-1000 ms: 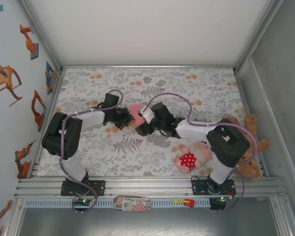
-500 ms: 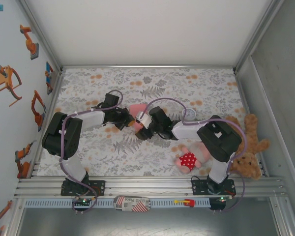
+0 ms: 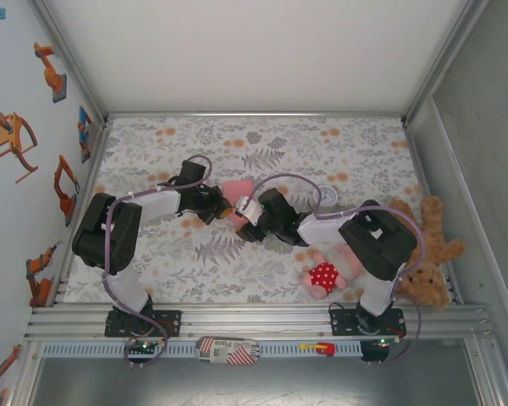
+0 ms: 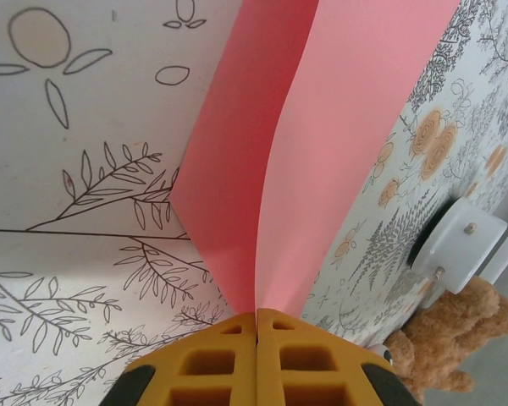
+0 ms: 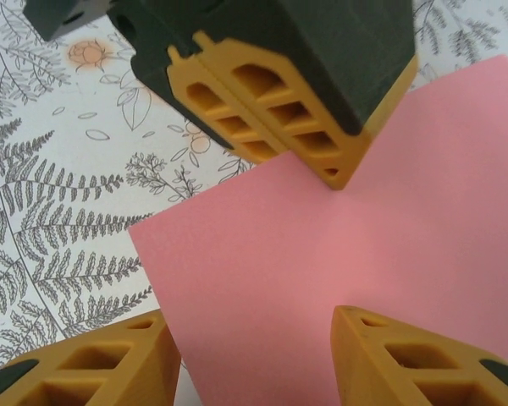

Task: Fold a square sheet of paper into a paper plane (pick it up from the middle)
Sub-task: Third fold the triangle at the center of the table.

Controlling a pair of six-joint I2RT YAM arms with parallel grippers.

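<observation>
left end effector [image 4: 256, 320]: clamped shut on a pinched fold of the square sheet of paper [image 3: 237, 188] | sheet: mid-bench [image 3: 364, 144], between the arms, possibly lifted | right end effector [image 5: 252, 338]: fingers apart astride the sheet's edge, gripping nothing

Overhead camera looks steeply down from the near edge onto the floral-patterned bench [image 3: 364, 152]. Both wrist cameras hover close, angled down at it; all three share the thin salmon-pink square paper sheet [image 3: 237, 188].
</observation>
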